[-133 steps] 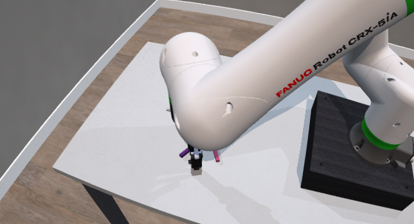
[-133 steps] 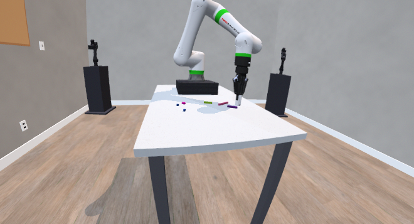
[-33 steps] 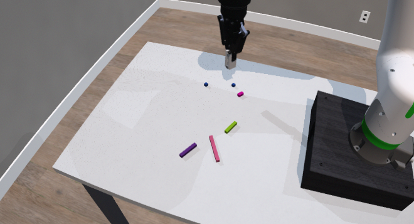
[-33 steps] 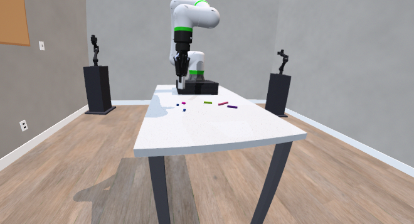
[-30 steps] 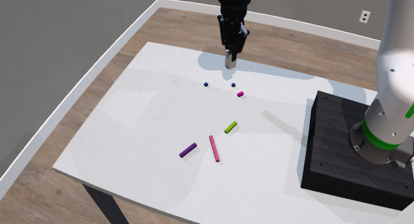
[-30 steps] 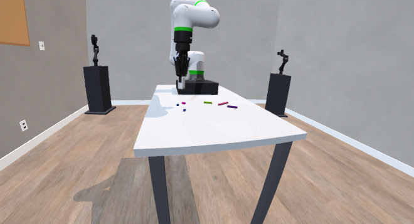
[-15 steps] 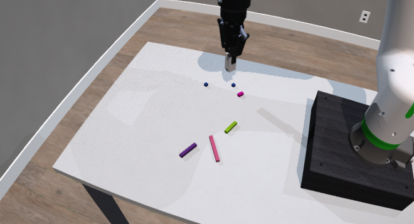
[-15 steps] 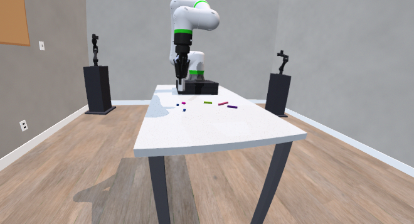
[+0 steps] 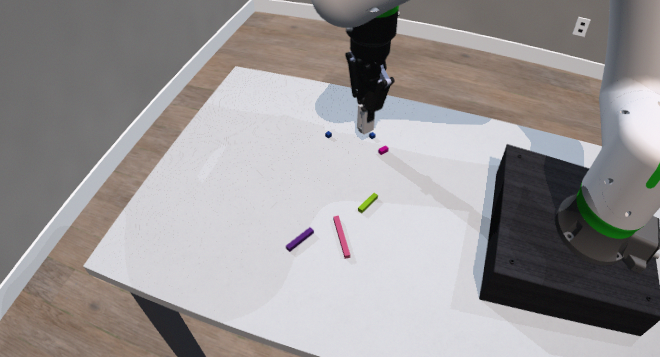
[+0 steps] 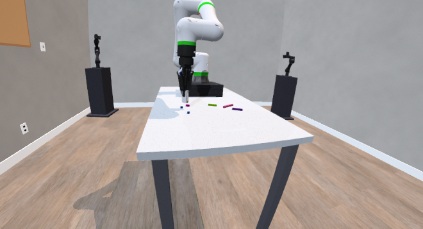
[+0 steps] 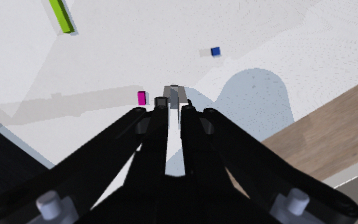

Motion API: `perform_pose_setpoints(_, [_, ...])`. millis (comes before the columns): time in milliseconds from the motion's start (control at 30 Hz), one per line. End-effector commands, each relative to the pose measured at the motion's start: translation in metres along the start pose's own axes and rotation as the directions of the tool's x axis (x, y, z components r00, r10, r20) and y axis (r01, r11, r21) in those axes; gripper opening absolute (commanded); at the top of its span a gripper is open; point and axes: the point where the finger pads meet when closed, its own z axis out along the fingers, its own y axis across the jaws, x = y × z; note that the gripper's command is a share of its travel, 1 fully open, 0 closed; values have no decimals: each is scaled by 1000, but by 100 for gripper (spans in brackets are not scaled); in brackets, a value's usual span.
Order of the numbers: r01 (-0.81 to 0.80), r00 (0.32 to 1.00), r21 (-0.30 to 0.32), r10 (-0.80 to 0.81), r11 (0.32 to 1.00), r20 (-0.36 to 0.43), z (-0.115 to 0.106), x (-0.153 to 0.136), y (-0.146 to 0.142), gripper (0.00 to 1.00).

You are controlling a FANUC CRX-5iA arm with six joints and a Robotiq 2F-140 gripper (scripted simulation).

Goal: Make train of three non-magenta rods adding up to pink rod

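My gripper [image 9: 367,110] [image 10: 185,95] [image 11: 174,95] is shut on a short grey rod [image 9: 360,128] [image 10: 184,99] [image 11: 173,92]. The rod is held level just above the white table [image 9: 200,210], at its far side. Two blue cubes [image 9: 328,134] [image 9: 372,135] lie there, and the right one is right beside the rod. A magenta rod [image 9: 383,149] [image 11: 141,97] lies a little nearer. The lime rod [image 9: 368,202] [image 11: 61,15], the pink rod [image 9: 341,236] and the purple rod [image 9: 299,239] lie apart mid-table. The wrist view shows one blue cube [image 11: 215,51].
The arm's black base block [image 9: 540,225] stands on the table's right side. The table's far edge is close behind the gripper. Two black camera stands [image 10: 99,86] [image 10: 283,93] stand on the floor beside the table.
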Motion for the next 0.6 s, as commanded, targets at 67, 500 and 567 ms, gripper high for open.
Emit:
perform_pose_setpoints(67, [0,1000,-1,0,1000,0,11,0,1,3])
perform_pose_setpoints(500, [0,1000,-1,0,1000,0,23,1,1,3])
perform_pose_setpoints(567, [0,1000,-1,0,1000,0,23,1,1,3])
